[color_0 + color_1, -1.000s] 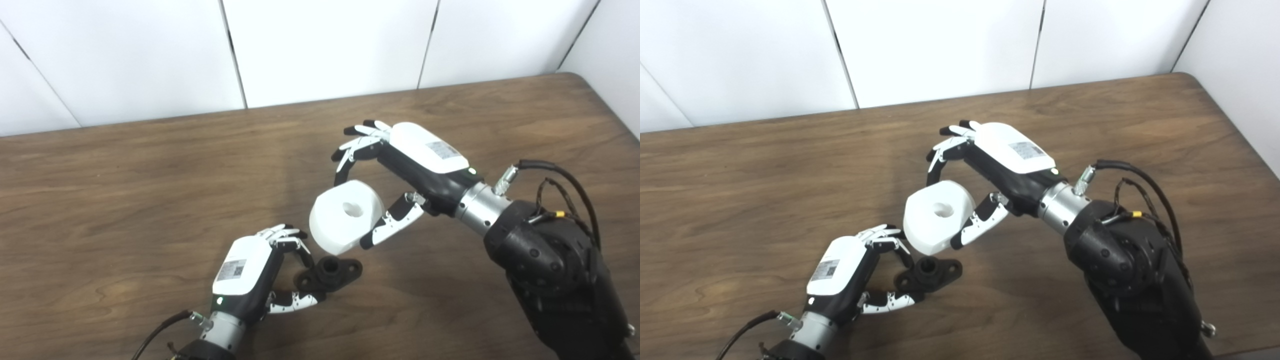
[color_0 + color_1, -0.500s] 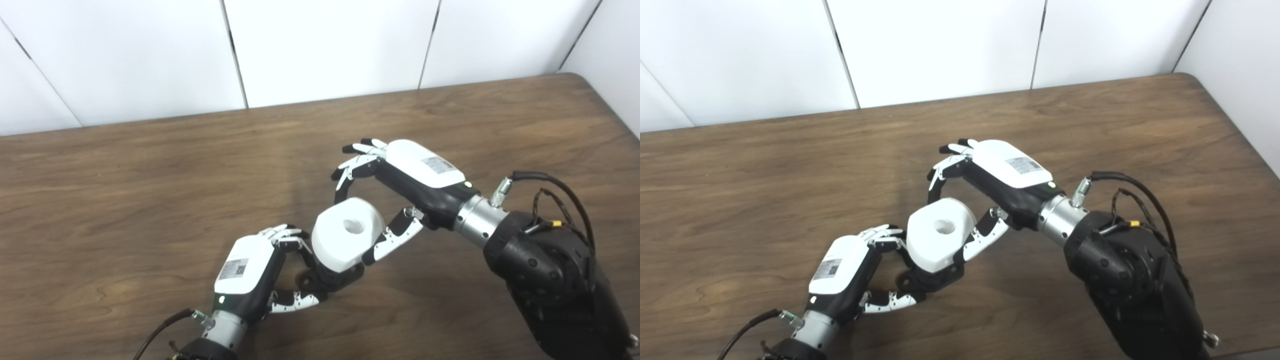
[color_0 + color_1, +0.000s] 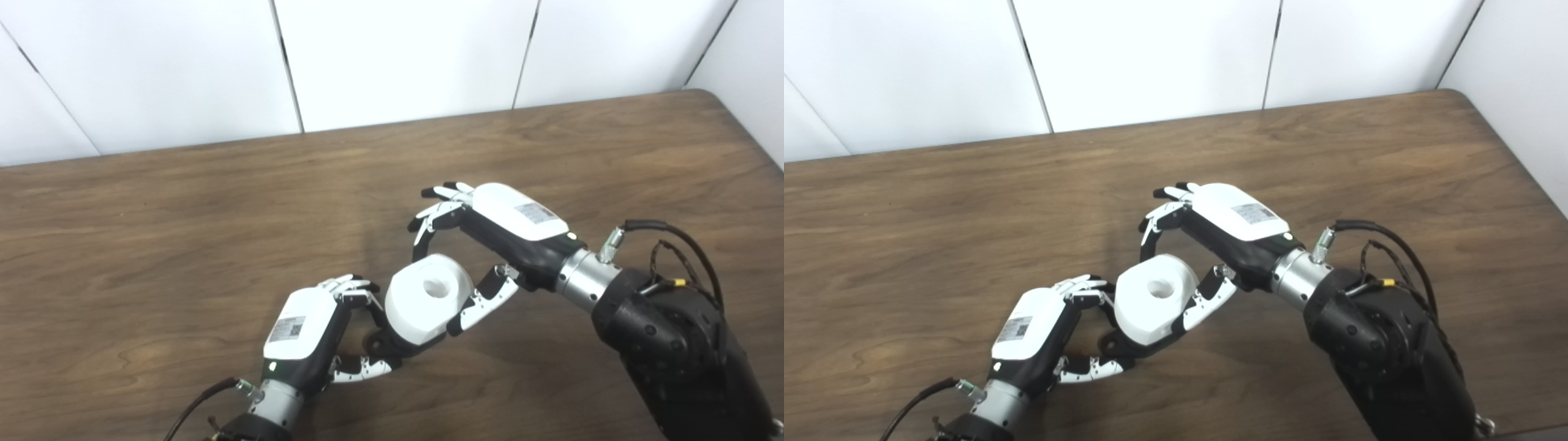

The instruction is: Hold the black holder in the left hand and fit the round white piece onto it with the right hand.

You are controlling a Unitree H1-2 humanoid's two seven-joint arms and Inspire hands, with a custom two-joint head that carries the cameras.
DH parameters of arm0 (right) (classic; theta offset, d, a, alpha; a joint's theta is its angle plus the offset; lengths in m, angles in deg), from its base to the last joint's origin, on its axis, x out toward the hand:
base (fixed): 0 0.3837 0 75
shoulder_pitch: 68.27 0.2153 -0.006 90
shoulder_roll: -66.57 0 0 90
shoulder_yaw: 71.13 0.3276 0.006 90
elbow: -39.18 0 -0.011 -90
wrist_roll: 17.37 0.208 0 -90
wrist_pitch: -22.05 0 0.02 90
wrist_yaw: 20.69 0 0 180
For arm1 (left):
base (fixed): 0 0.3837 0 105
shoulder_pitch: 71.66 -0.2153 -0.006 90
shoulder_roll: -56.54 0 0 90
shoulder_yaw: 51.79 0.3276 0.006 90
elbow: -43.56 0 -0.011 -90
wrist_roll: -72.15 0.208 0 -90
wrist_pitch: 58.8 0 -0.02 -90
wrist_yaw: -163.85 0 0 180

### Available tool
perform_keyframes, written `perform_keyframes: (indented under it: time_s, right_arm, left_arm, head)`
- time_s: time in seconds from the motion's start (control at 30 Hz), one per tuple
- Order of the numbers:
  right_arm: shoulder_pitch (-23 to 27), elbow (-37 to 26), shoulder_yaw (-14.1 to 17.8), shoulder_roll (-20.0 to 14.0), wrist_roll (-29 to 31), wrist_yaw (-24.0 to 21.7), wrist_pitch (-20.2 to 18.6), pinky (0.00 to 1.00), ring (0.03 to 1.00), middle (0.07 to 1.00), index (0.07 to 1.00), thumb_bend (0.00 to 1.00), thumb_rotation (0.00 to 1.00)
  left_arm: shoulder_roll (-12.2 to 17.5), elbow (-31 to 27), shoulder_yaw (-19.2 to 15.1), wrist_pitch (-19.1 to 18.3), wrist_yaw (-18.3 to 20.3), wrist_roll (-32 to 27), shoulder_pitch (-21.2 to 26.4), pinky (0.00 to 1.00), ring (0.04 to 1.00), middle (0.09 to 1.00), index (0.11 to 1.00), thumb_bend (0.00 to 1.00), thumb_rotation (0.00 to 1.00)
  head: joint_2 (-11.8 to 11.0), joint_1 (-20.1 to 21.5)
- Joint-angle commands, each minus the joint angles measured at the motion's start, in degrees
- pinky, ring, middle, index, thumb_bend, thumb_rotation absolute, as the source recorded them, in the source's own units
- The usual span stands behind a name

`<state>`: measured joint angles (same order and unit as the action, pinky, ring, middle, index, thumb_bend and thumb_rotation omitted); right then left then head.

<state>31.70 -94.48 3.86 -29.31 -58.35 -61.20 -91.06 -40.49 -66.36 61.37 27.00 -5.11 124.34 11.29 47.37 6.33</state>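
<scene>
The round white piece (image 3: 427, 298) with a centre hole sits tilted on top of the black holder (image 3: 386, 345), hiding most of it. My right hand (image 3: 490, 236) is shut on the white piece, thumb under its right side and fingers curled over its far edge. My left hand (image 3: 312, 327) is shut on the black holder at its left end, low on the table near the front. Only the holder's dark base shows beneath the white piece, and how far the piece is seated on it is hidden.
The brown wooden table (image 3: 153, 233) stretches wide to the left and back. White wall panels (image 3: 398, 55) stand behind it. The table's right edge (image 3: 750, 138) runs near the right arm, whose black forearm and cables (image 3: 674, 318) fill the lower right.
My right hand has come down and toward me with the white piece, from above the holder onto it. The left hand has stayed in place on the holder.
</scene>
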Motion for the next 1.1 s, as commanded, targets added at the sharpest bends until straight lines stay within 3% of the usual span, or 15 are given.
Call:
perform_keyframes:
  time_s: [0.0, 0.33, 1.07]
  right_arm:
    - [0.65, -0.92, 0.12, 0.18, -0.67, 1.08, 1.79, 1.00, 0.949, 0.783, 0.482, 0.52, 0.13]
    - [-0.60, 0.43, 0.09, 1.60, -0.87, 2.88, 4.08, 1.00, 0.947, 0.781, 0.481, 0.52, 0.14]
    - [-1.06, 0.91, -1.36, 3.99, -2.79, 2.47, 5.14, 1.00, 0.961, 0.794, 0.482, 0.52, 0.14]
  left_arm:
    - [-0.05, 0.95, 0.53, -0.84, 1.36, 0.03, -0.09, 0.85, 0.863, 0.784, 0.487, 0.52, 0.05]
    - [-0.05, 0.83, 0.61, -0.87, 1.55, 0.16, -0.07, 0.85, 0.862, 0.784, 0.487, 0.52, 0.05]
    - [-0.49, 0.12, 1.00, -1.86, 2.50, 0.31, 0.00, 0.85, 0.870, 0.789, 0.487, 0.52, 0.05]
  head:
    - [0.10, 0.05]
    - [0.10, 0.05]
    - [0.78, -0.67]
